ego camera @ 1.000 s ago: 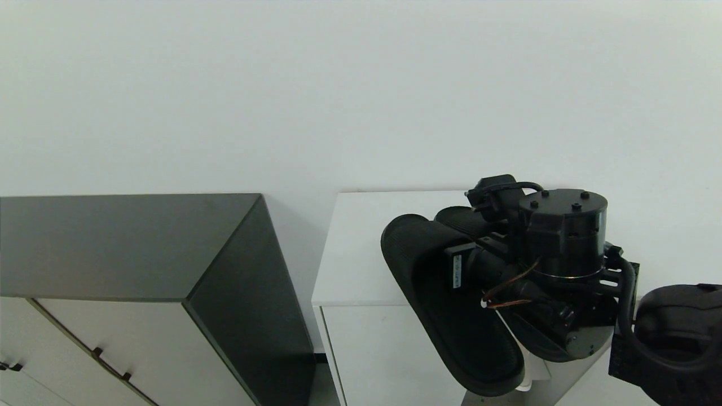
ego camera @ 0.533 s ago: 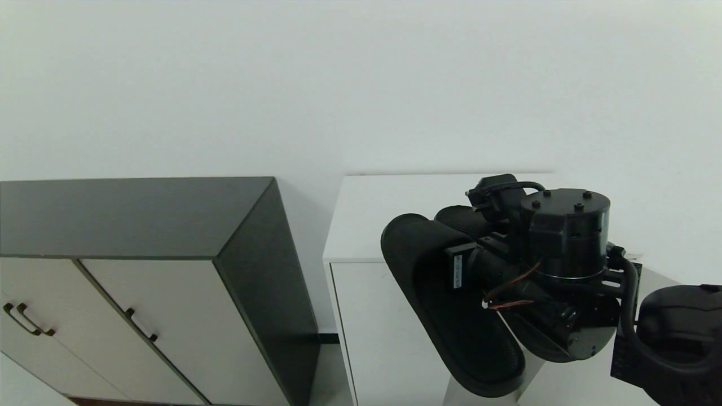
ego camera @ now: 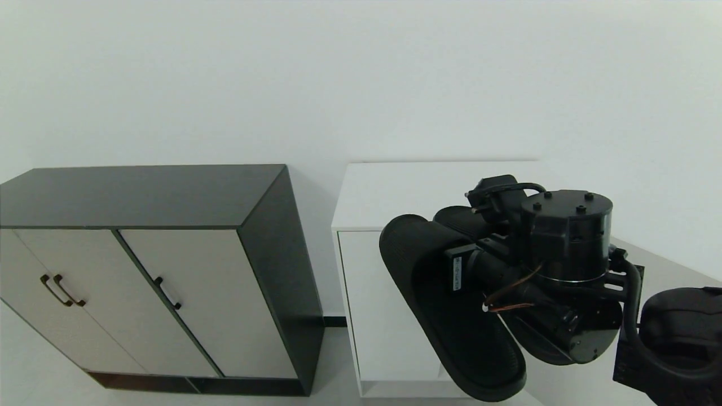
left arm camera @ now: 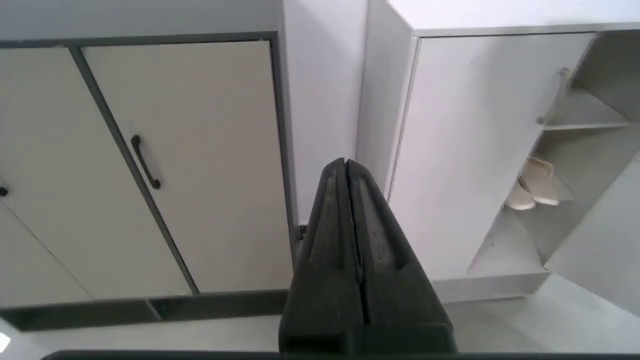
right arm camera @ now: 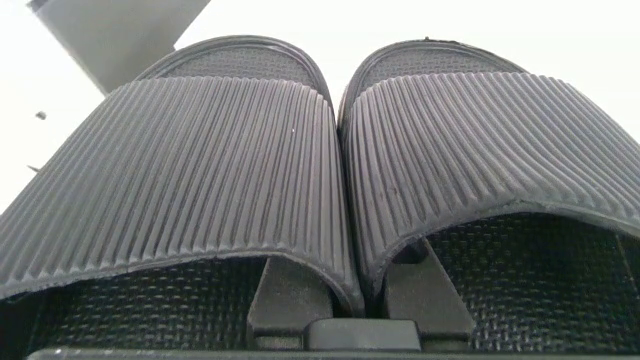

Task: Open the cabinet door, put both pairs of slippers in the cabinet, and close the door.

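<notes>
Black slippers [ego camera: 451,304] pinched in my right gripper [right arm camera: 345,300]; left gripper [left arm camera: 347,250] closed, empty. Overhanging soles may snag the cabinet [ego camera: 372,304].

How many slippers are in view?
4. Two black slippers gripped together by the right claw; two pale slippers inside the open white cabinet. Others may be hidden.

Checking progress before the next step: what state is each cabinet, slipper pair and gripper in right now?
dark cabinet, doors closed.
white cabinet, open, shelves showing.
light slippers, inside the white cabinet, below a shelf.
black slippers, held in the air as a pair.
right gripper, shut on the black slippers.
left gripper, shut, empty.
</notes>
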